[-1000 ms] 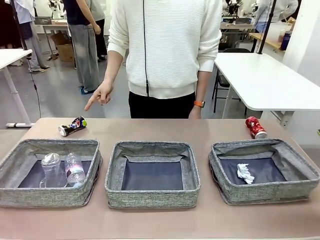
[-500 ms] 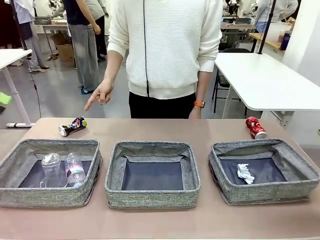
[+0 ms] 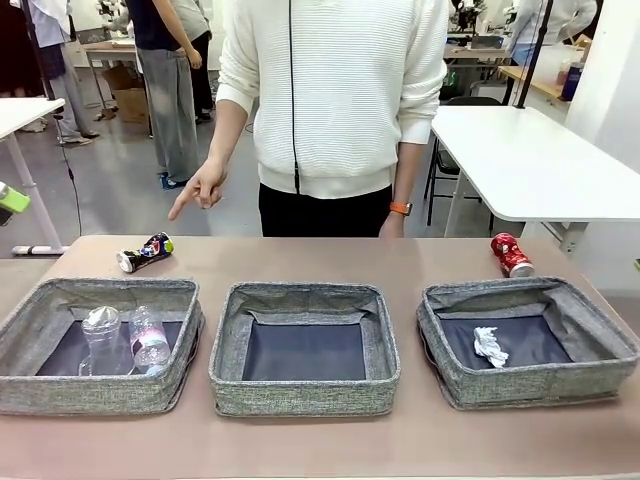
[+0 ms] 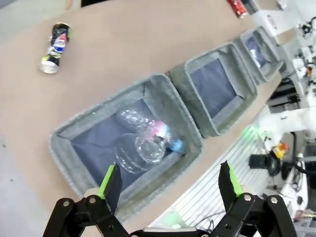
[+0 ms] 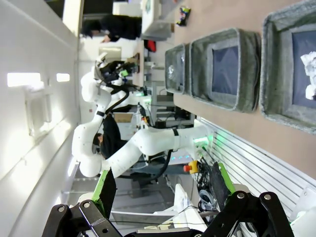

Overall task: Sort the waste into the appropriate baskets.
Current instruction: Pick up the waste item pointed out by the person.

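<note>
Your left end effector (image 4: pixel 169 168) hangs spread wide, gripping nothing, above the left basket (image 4: pixel 163 83). The right end effector (image 5: pixel 162 173) is equally spread and bare (its view lies sideways). On the brown desk (image 3: pixel 300 258), the dark multicoloured can (image 3: pixel 145 252) lies behind that basket, under a person's pointing hand (image 3: pixel 203 190). Inside it sit the clear plastic cup (image 3: pixel 103 340) and clear plastic bottle (image 3: pixel 150 338). The middle basket (image 3: pixel 300 398) shows its dark bottom. The right basket (image 3: pixel 530 388) holds the paper wad (image 3: pixel 490 346), and the crushed red can (image 3: pixel 511 255) lies behind it. A white table (image 3: pixel 530 160) stands beyond.
</note>
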{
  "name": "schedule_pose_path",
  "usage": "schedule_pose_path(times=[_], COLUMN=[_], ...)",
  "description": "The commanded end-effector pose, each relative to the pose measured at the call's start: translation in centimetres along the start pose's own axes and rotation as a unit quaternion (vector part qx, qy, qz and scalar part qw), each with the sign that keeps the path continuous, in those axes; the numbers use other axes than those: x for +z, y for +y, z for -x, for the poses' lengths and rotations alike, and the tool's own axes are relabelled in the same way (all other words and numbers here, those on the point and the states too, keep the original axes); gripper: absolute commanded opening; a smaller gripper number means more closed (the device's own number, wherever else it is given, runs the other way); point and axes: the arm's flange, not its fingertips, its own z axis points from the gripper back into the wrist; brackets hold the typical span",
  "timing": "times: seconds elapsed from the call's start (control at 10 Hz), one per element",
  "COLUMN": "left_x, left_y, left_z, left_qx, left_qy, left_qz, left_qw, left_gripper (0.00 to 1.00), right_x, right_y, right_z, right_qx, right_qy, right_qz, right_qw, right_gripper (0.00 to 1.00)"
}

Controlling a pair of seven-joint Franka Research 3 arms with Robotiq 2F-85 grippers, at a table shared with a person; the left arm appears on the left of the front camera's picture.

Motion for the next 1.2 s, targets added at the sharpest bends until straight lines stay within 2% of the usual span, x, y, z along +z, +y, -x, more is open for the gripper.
schedule_pose_path(times=[0.0,0.2,0.4,0.5,0.6,0.7,0.8,1.0,1.1], left_x=[0.1,-1.8,-7.2,-10.1,-12.7,-14.8,-17.0,-15.4,-17.5], left_y=[0.2,2.5,5.8,6.8,7.9,8.4,8.2,8.7,9.4], left_z=[-0.2,-6.3,-12.3,-13.7,-14.3,-14.0,-13.5,-14.5,-14.4], left_qx=[0.0,0.027,0.007,0.001,0.011,-0.009,-0.016,-0.017,-0.021], left_qy=[-0.004,0.027,0.096,0.103,0.087,0.092,0.103,0.086,0.096], left_qz=[-0.018,-0.077,-0.139,-0.15,-0.219,-0.232,-0.189,-0.199,-0.202], left_qw=[1.0,0.996,0.986,0.983,0.972,0.968,0.976,0.976,0.974], left_gripper=[1.0,1.0,1.0,1.0,1.0,1.0,1.0,1.0,1.0], right_x=[0.3,0.3,0.3,0.3,0.3,0.3,0.3,0.3,0.3], right_y=[0.3,0.3,0.3,0.3,0.3,0.3,0.3,0.3,0.3], right_z=[-0.1,-0.1,-0.1,-0.1,-0.1,-0.1,-0.1,-0.1,-0.1], right_qx=[0.01,0.01,0.01,0.01,0.01,0.01,0.01,0.01,0.01], right_qy=[0.0,0.0,0.0,0.0,0.0,0.0,0.0,0.0,0.0], right_qz=[-0.011,-0.011,-0.011,-0.011,-0.011,-0.011,-0.011,-0.011,-0.011], right_qw=[1.0,1.0,1.0,1.0,1.0,1.0,1.0,1.0,1.0], right_gripper=[1.0,1.0,1.0,1.0,1.0,1.0,1.0,1.0,1.0])
